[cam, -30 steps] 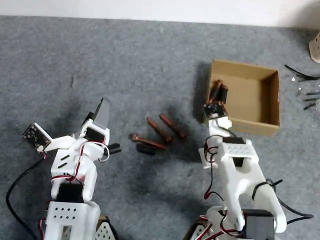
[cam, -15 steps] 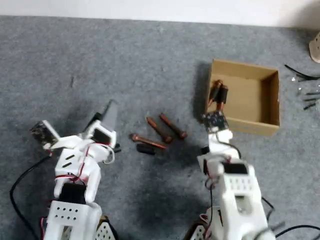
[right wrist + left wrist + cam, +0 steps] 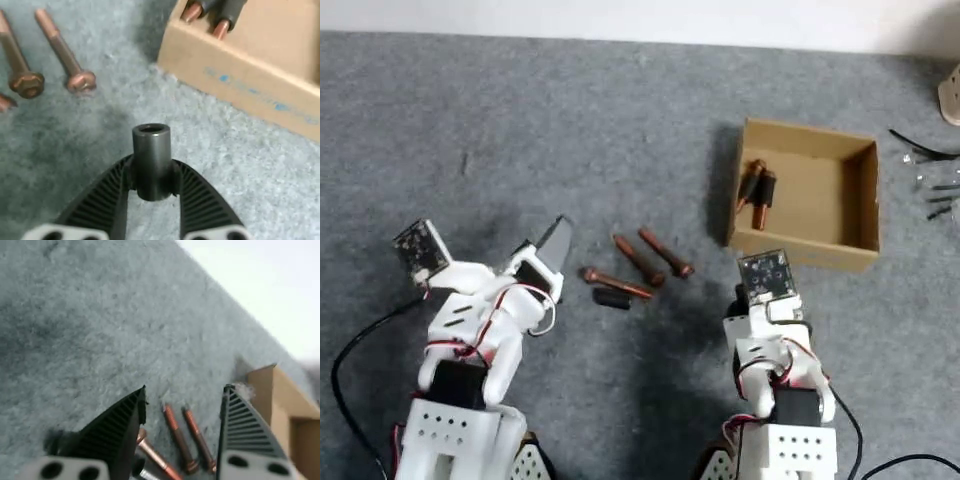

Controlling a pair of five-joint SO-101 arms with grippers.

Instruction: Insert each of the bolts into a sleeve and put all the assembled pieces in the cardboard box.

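Observation:
Three copper bolts point(image 3: 638, 260) lie on the grey carpet, with a loose black sleeve point(image 3: 611, 298) beside the nearest one. The cardboard box point(image 3: 840, 250) holds two assembled pieces point(image 3: 757, 188) at its left wall. My left gripper point(image 3: 185, 389) is open just left of the bolts point(image 3: 175, 435), which show between its fingers point(image 3: 120, 422). My right gripper point(image 3: 151, 170) is shut on a black sleeve point(image 3: 151, 142) held upright, on the near side of the box point(image 3: 240, 80). Two bolts point(image 3: 62, 50) lie to its left.
Small dark tools point(image 3: 930, 170) lie at the right edge beyond the box. Open carpet point(image 3: 520, 110) stretches across the back left. The right arm's wrist point(image 3: 767, 290) sits drawn in near its base.
The right arm has raised its gripper a little near the box's near-left corner. The left arm has swung right, bringing its gripper closer to the bolts.

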